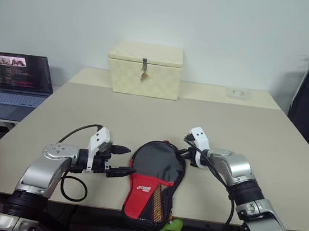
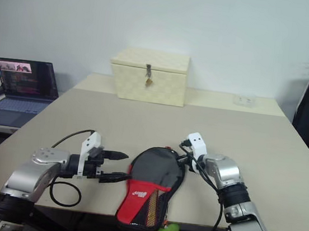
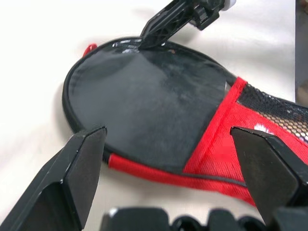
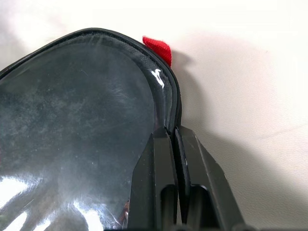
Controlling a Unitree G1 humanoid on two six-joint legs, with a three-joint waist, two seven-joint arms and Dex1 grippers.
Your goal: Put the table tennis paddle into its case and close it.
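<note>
Right gripper (image 4: 175, 132) pinches the case (image 1: 155, 180) rim at its 2 o'clock edge; left gripper (image 1: 122, 161) stands spread at 9 o'clock

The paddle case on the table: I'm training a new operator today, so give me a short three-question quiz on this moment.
1. True or false: the left claw stands open beside the black and red soft zip-up paddle case.
2. Where is the right claw shut? A) on the rim of the case's round end B) on the latch of the cream woven box C) on the open laptop
3. Fill in: the small green charm hangs at the case's ___ end, over the edge of the beige table.

Key: 1 true; 2 A; 3 narrow.
</note>
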